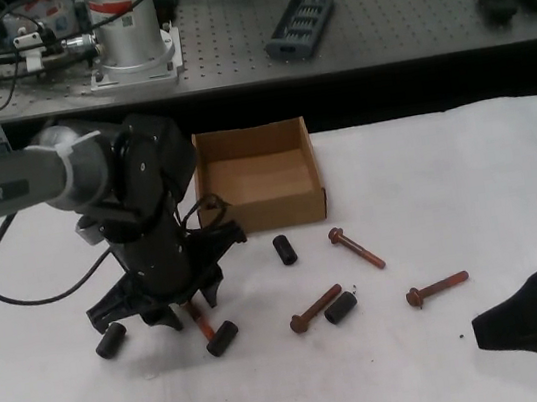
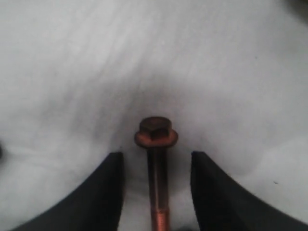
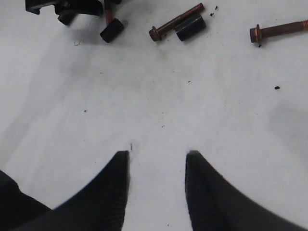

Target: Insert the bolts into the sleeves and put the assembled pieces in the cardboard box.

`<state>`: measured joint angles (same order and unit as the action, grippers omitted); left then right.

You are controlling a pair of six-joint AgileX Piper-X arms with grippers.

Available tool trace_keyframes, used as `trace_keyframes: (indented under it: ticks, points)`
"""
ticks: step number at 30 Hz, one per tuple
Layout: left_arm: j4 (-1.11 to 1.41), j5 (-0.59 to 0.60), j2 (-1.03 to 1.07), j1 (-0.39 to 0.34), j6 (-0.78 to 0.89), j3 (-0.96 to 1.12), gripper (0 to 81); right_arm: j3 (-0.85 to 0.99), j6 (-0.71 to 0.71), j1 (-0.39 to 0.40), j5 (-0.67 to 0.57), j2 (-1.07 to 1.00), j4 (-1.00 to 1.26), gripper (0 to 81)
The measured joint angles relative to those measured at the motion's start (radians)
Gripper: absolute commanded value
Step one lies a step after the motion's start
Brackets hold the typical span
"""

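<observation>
Straddling a bolt (image 2: 155, 132) on the desk (image 1: 445, 164), the left end effector (image 2: 156, 156) stands released, we judge to grasp it; the right end effector (image 3: 158, 153), released, hovers short of a sleeve (image 3: 190, 28).

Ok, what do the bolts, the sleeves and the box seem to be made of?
Bolts: metal, probably steel with a coppery or rusty finish; dull sheen on the flanged hex head. Sleeves: matte black, either rubber, plastic or blackened metal; the look leaves it open. Cardboard box: plain brown cardboard, matte, folded walls.

Bare cloth (image 3: 159, 110) between right pincer (image 3: 157, 154) and sleeve (image 3: 190, 28)
</observation>
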<state>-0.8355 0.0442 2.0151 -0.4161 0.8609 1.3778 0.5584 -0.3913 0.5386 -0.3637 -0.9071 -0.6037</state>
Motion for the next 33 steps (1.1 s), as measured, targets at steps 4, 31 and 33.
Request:
trace_keyframes:
  ticks: [4, 31, 33]
  points:
    - [-0.025, 0.004, 0.005, 0.005, 0.0, 0.002, 1.1, 0.0, -0.013, 0.0, -0.005, 0.013, 0.002, 29.5]
    - [0.564, 0.166, -0.767, -0.003, -0.341, -0.464, 0.0, 0.383, 0.079, 0.018, 0.046, -0.628, 0.182, 25.3]
    - [0.605, 0.168, -0.87, -0.003, -0.341, -0.526, 0.0, 0.43, 0.089, 0.019, 0.046, -0.705, 0.178, 25.3]
